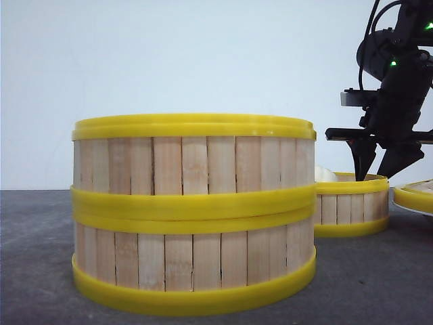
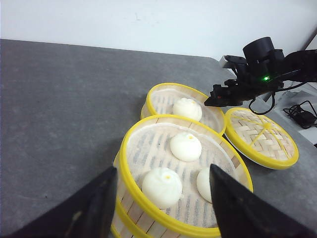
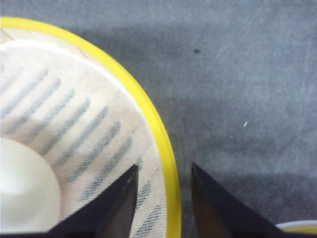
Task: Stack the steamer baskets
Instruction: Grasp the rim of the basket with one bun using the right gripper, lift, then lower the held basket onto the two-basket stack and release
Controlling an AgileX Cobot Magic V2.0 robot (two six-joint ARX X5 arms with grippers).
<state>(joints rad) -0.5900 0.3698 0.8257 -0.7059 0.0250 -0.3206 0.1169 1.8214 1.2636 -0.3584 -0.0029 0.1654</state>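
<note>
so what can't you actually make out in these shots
- Front view: the two-basket stack blocks most of the single basket; its bun barely shows.
- Front view: the lid is cut off by the frame edge.
- Right wrist view: whether the right gripper touches the rim yet.
- Left gripper: only fingertips visible.

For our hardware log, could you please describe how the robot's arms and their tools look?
Both tools have two black, wedge-shaped fingers: left tool, right tool. The right arm is black, with black cables looping above it, small green lights, and a black block at its wrist.
</note>
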